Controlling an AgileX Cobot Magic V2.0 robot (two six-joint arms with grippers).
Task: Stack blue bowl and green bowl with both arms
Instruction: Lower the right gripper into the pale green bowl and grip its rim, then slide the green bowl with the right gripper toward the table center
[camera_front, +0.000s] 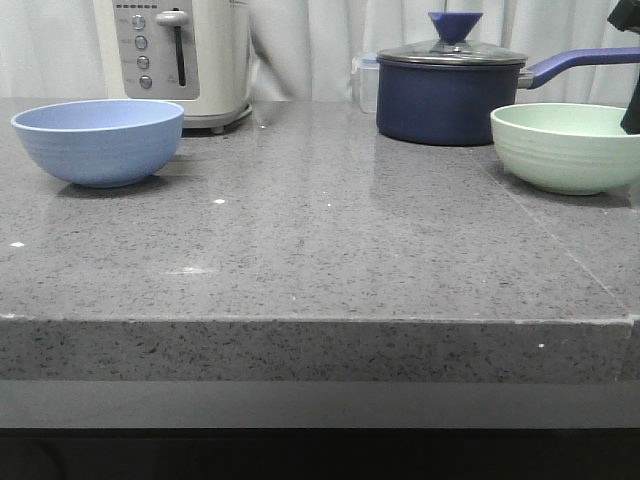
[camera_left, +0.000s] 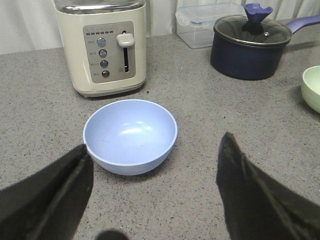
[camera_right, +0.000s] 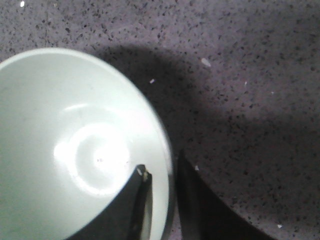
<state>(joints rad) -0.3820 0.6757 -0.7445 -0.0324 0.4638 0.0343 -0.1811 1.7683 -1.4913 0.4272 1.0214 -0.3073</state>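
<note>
Grasp step in hand. Right gripper (camera_right: 160, 200) straddles green bowl (camera_front: 568, 146) rim at right of frame; jaws narrow, one inside, one outside, seemingly pinching. Left gripper (camera_left: 152, 192) jaws spread wide, short of blue bowl (camera_front: 99, 140) at left on bench (camera_front: 320, 250). Next probably: lift green bowl, carry toward blue.

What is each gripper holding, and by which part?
Right gripper pinches the green bowl by its rim; left gripper is open, holding nothing.

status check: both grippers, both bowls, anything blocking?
Left gripper open, short of blue bowl. Right gripper straddling green bowl rim, grip unconfirmed. Saucepan just behind green bowl.
</note>
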